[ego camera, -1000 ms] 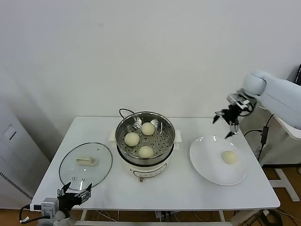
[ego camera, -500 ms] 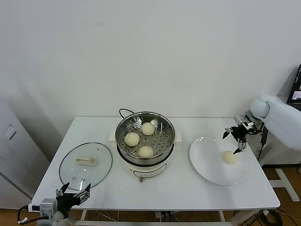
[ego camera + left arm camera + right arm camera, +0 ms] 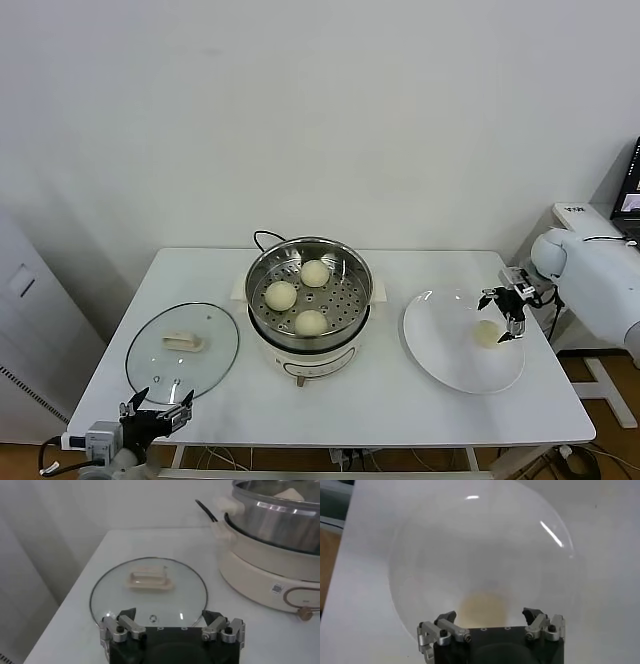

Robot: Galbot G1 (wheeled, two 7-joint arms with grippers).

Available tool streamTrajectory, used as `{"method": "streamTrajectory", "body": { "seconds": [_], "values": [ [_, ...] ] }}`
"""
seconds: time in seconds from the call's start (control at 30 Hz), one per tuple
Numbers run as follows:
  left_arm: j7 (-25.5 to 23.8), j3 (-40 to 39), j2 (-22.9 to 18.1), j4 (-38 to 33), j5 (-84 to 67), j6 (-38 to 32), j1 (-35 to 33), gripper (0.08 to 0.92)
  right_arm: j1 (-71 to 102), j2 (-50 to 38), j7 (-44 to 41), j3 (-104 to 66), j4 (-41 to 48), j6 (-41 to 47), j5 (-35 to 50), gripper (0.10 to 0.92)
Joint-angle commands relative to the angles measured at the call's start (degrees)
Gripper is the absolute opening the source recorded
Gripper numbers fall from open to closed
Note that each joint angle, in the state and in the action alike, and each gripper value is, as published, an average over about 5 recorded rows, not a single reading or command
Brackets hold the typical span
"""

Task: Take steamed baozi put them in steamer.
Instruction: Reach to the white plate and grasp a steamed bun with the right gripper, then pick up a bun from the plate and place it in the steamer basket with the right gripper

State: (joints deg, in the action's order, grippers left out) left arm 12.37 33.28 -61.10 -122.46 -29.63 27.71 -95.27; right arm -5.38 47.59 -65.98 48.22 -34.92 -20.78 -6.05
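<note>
Bun [image 3: 487, 334] on the white plate [image 3: 445, 352] sits right under the right gripper [image 3: 503, 312], whose fingers are spread wide around nothing.

The right gripper hangs low over the far right part of the plate, and in the right wrist view the bun [image 3: 482, 610] lies just ahead of the two open fingertips [image 3: 446, 619], not yet between them. Left of the plate, mid-table, stands the steamer [image 3: 309, 296], a steel basket on a white cooker base, with three more buns [image 3: 281, 295] resting apart on its holed floor. Further left the glass lid [image 3: 182, 350] lies flat on the table [image 3: 400, 410]. The left gripper [image 3: 155, 413] is parked at the table's near left edge, just short of the lid, its fingers likewise wide apart and empty.
</note>
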Motion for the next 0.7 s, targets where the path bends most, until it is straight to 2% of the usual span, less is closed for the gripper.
{"method": "streamTrajectory", "body": {
  "seconds": [0.03, 0.2, 0.47, 0.57, 0.7],
  "values": [
    [-0.05, -0.25, -0.03, 0.22, 0.02, -0.04, 0.13, 0.823, 4.27, 1.56, 2.32, -6.10, 3.48, -0.54, -5.67, 0.821],
    [-0.04, -0.29, -0.16, 0.26, 0.01, -0.05, 0.26, 0.823, 4.98, 2.56, 3.18, -7.84, 4.25, -0.25, -6.58, 0.764],
    [-0.03, -0.30, -0.45, 0.01, 0.01, -0.08, 0.18, 0.823, 4.73, 3.04, 3.08, -8.20, 4.08, 0.51, -5.66, 0.552],
    [-0.01, -0.25, -0.50, -0.12, 0.01, -0.02, 0.15, 0.823, 3.74, 2.31, 2.01, -5.77, 2.41, 1.12, -2.52, 0.485],
    [0.05, -0.17, -0.57, -0.22, 0.07, 0.10, 0.00, 0.823, -0.16, 0.04, 0.46, 1.77, -2.67, 3.42, 5.65, 0.463]
  ]
}}
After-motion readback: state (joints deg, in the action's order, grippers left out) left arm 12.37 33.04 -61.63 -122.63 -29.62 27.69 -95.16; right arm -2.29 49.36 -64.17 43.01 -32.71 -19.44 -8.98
